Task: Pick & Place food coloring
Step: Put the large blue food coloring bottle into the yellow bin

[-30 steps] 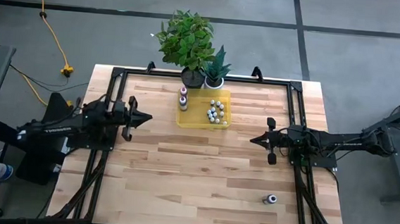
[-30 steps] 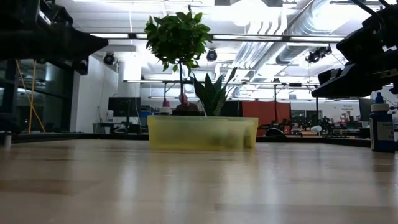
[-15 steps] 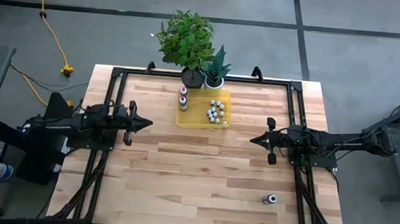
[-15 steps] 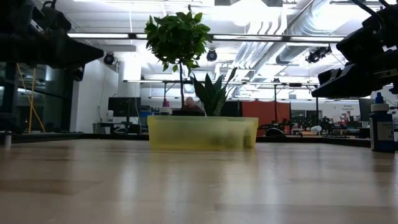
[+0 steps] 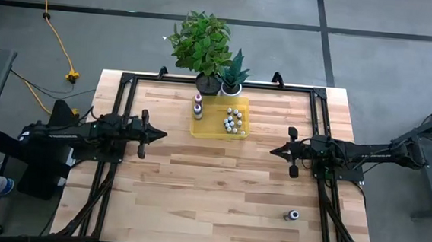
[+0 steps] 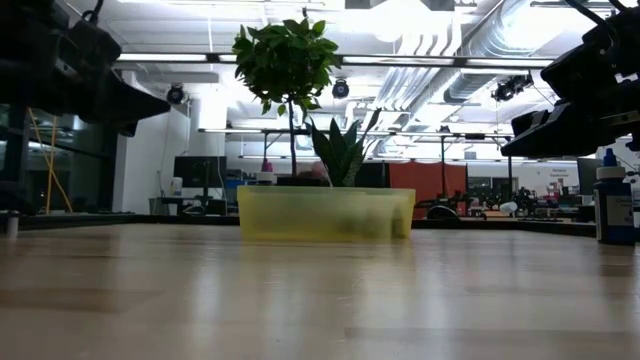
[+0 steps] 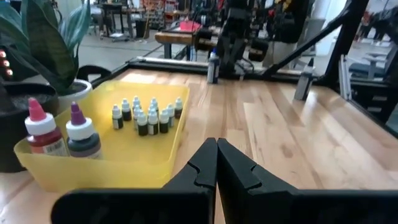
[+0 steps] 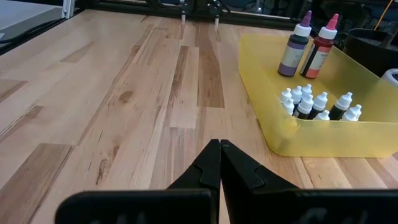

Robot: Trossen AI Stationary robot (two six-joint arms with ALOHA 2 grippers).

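Observation:
A translucent yellow tray [image 5: 208, 127] sits near the table's far edge and holds several tiny whitish-capped food coloring bottles [image 5: 232, 120] [image 7: 148, 115] [image 8: 316, 104] plus two larger ones [image 5: 197, 104] [image 7: 62, 134] [image 8: 308, 45]. One more bottle [image 5: 292, 215] [image 6: 612, 200] stands upright alone near the table's right near corner. My left gripper [image 5: 162, 133] [image 7: 216, 144] hovers shut, left of the tray. My right gripper [image 5: 273, 150] [image 8: 219, 145] hovers shut, right of the tray, holding nothing.
Two potted plants [image 5: 202, 45] [image 5: 233, 73] stand just behind the tray at the far edge. A black frame [image 5: 219, 81] runs along the table's far and side edges. Bare wood [image 5: 211, 189] lies between the arms and toward the near edge.
My left gripper has moved a little lower and slightly toward the near edge, and its wrist has turned. The right arm and the bottles have stayed put.

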